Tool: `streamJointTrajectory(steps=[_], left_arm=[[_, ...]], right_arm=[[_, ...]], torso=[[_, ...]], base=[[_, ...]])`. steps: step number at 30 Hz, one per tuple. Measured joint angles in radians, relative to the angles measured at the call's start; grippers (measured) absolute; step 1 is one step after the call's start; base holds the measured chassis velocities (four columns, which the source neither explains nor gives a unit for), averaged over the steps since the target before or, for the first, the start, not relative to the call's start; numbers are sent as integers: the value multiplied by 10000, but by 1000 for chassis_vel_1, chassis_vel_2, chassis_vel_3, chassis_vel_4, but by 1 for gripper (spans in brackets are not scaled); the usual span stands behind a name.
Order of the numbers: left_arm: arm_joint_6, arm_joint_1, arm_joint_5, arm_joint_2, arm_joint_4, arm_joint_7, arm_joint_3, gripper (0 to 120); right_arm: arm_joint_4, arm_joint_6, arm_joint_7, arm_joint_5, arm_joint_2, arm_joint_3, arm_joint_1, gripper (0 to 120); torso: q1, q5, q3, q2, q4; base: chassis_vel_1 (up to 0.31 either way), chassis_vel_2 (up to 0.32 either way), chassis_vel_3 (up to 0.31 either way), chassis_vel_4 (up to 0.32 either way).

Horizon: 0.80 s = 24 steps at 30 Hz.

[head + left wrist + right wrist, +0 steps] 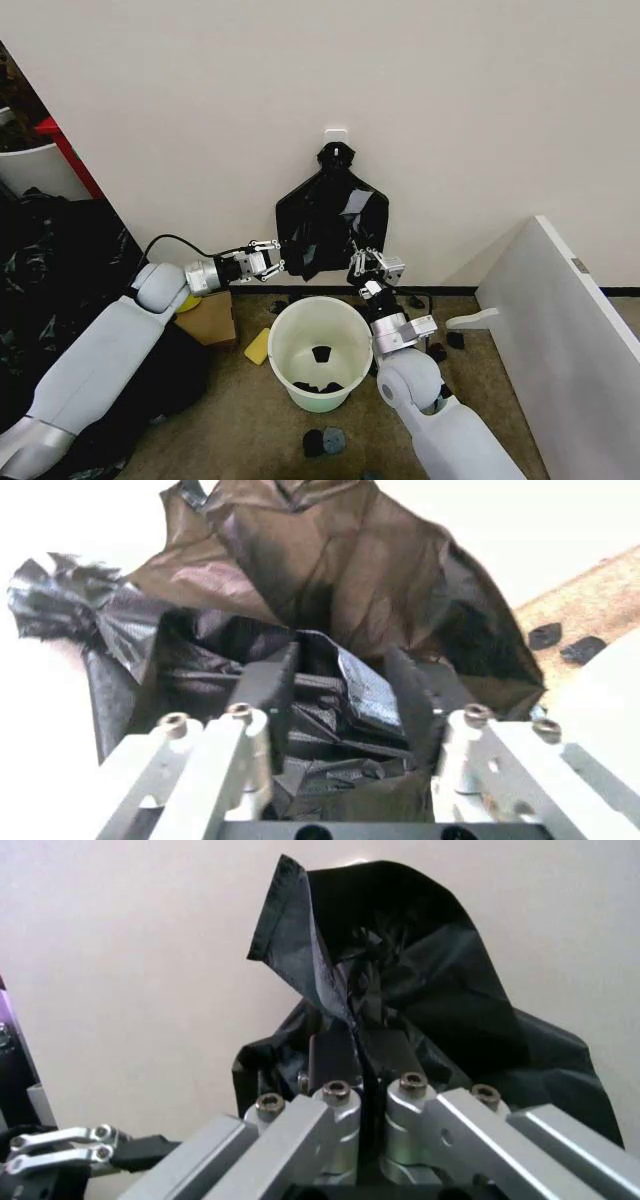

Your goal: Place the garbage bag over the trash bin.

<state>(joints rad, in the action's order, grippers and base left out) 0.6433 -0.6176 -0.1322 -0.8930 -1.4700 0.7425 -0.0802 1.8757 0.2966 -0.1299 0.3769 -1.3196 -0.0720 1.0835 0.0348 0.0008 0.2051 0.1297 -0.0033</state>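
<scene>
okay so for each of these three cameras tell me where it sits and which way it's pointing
Head view: on the robot's head, looking down at the trash bin by the wall; both arms show, left tool and right tool on the garbage bag.
Left wrist view: on the left arm, looking along the left tool at bunched bag plastic.
Right wrist view: on the right arm, looking along the right tool, clamped on the bag.
Shared: all three show the bag.

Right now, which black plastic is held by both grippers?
The garbage bag hanging on the wall above the trash bin, not the heap at left.
</scene>
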Motion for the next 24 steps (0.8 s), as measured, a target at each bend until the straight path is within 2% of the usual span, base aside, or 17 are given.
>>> streamJointTrajectory(steps=[1, 3, 8, 10, 13, 15, 17, 19, 24], left_arm=[[90, 23, 77, 0, -19, 98, -17, 46], [124, 54, 161, -12, -27, 95, -19, 50], [131, 519, 762, -203, 148, -156, 389, 72], [126, 624, 811, -252, 215, -164, 503, 74], [-28, 1216, 1130, -616, 613, -29, 1042, 90], [-73, 1317, 1280, -697, 699, 29, 1099, 91], [-170, 1512, 1717, -863, 879, 236, 1168, 98], [-316, 1730, 2274, -1026, 1159, 612, 1189, 100], [-430, 1763, 2605, -1054, 1313, 696, 1159, 97]], right_arm=[[-22, 7, 1, -14, -6, 0, -2, 0], [-22, 12, 4, -20, -5, 0, -1, 0], [84, 22, 19, -23, 7, 12, 36, 0], [106, 22, 20, -25, -4, 17, 43, 0], [198, 22, 39, -67, -59, 36, 84, 0], [211, 22, 47, -81, -67, 36, 94, 0], [238, 22, 56, -97, -78, 23, 114, 0], [315, 22, 60, -104, -88, -17, 139, 0], [411, 22, 74, -106, -81, -38, 171, 0]], torso=[[0, -1, 0, 0, 0], [0, 0, 0, 0, 0], [0, 0, 0, 0, 0], [0, 0, 1, 0, 1], [0, 1, 1, 0, -1], [0, 2, 1, 0, -2], [0, 0, 1, 0, -2], [1, 1, 1, 0, -1], [0, 0, 1, 0, 3]], base=[[0, 0, 0, 0], [0, 0, 0, 0], [0, 0, 0, 0], [0, 0, 0, 0], [0, 0, 0, 0], [0, 0, 0, 0], [0, 0, 0, 0], [0, 0, 0, 0], [0, 0, 0, 0]])
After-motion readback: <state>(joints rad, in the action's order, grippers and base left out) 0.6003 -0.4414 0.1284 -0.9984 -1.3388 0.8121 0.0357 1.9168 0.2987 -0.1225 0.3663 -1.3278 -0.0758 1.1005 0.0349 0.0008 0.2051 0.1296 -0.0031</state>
